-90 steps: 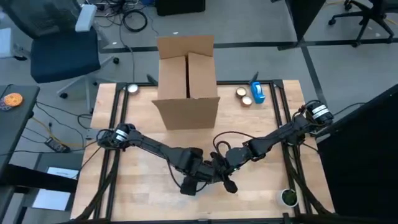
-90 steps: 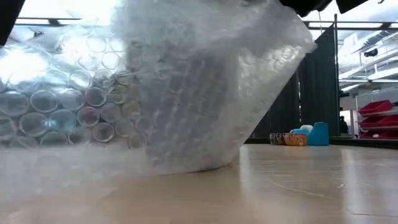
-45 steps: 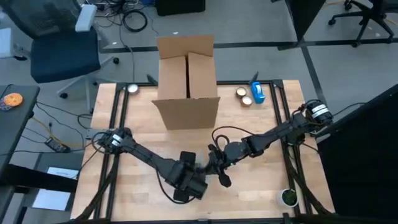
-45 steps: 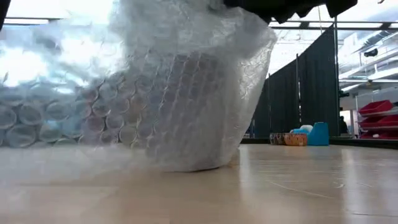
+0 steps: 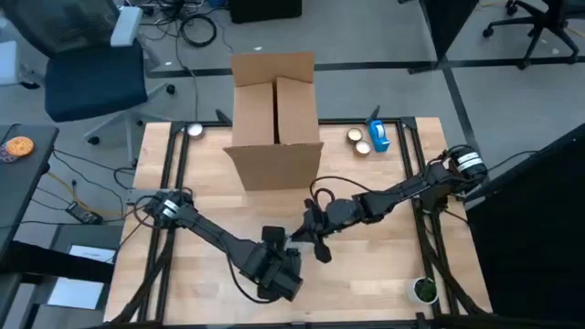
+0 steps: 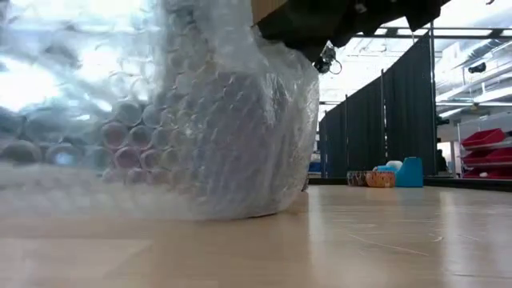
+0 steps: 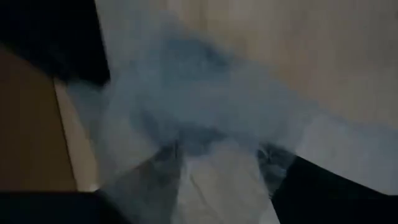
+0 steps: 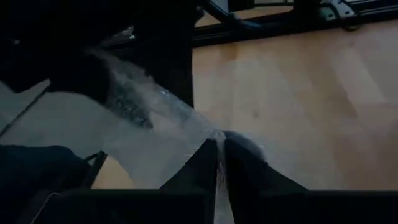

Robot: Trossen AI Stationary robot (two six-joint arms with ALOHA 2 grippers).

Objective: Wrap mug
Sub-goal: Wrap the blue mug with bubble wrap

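Right gripper point(image 8: 217, 163): fingers pressed together, pinching a thin edge of the bubble wrap point(image 8: 155, 134). It sits near the table's middle, in front of the cardboard box point(image 5: 274, 119). Left gripper point(image 7: 217, 165): fingers apart, a fold of wrap between them; whether they grip it, cannot tell. It sits toward the front edge of the wooden table point(image 5: 384, 274). The mug point(image 6: 240, 144), a dark shape swathed in wrap, stands on the table between the two grippers.

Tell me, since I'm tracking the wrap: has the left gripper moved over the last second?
Yes. In the high view the left gripper has pulled away from the cardboard box, toward the table's near edge.
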